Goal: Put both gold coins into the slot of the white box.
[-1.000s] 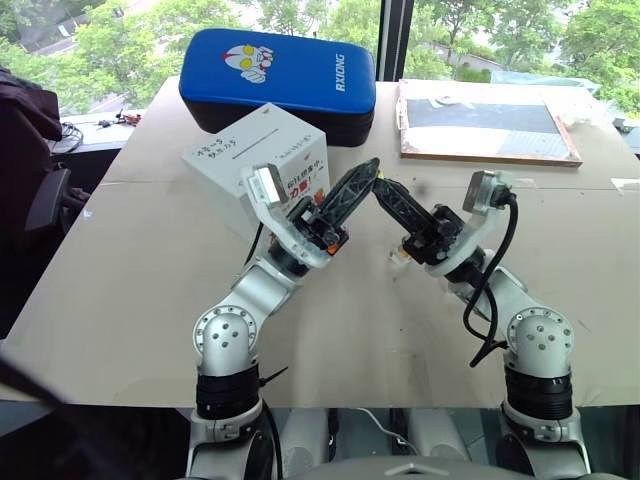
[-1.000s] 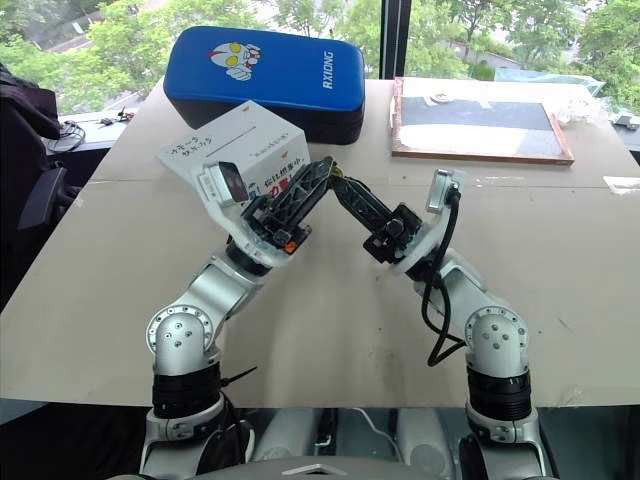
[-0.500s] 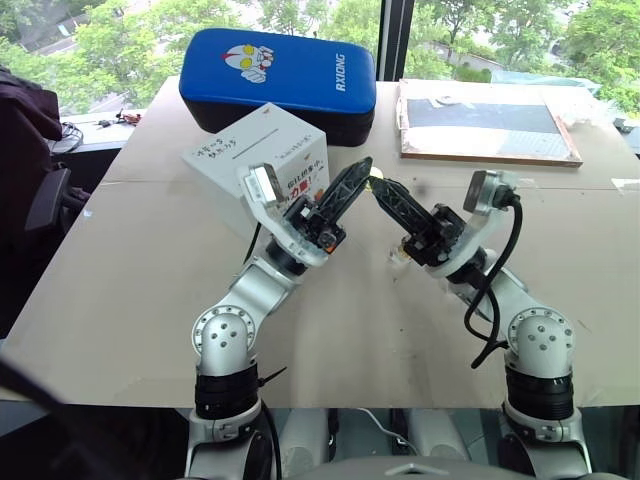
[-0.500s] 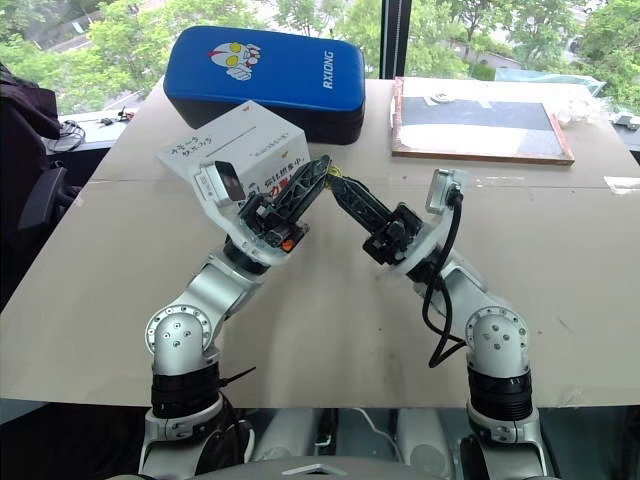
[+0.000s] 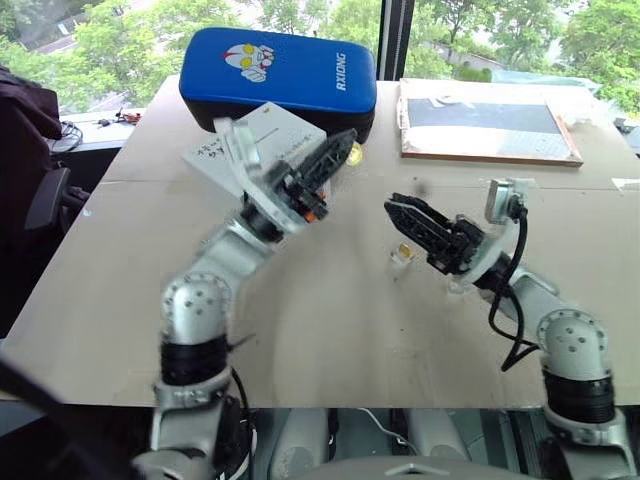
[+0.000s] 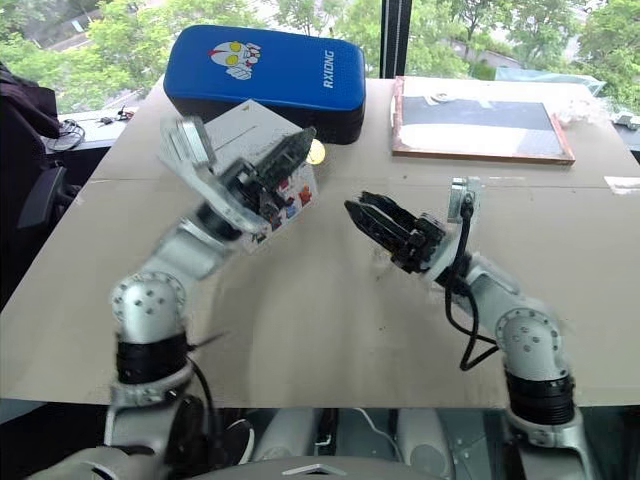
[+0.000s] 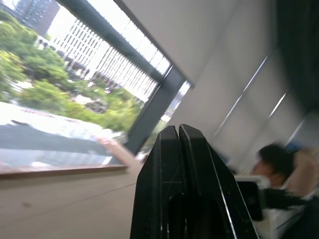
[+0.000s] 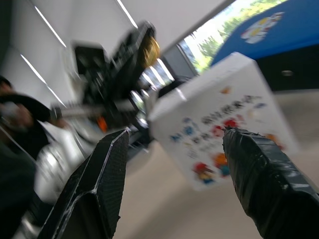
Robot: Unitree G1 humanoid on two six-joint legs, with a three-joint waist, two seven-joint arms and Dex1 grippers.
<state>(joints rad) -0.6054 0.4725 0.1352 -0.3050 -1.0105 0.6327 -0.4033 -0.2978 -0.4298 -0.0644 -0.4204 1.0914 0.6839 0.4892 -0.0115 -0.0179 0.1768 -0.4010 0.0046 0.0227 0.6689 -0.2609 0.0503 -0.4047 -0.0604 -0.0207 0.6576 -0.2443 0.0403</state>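
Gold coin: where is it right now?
In the eye views, the coin is pinched at the tips of the shut left gripper, raised beside the white box and just in front of the blue case.

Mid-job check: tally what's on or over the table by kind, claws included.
gold coin: 1
white box: 1
blue padded case: 1
framed board: 1
clear block: 1
Claws: 2, left claw shut on the coin, right claw open
Total: 7
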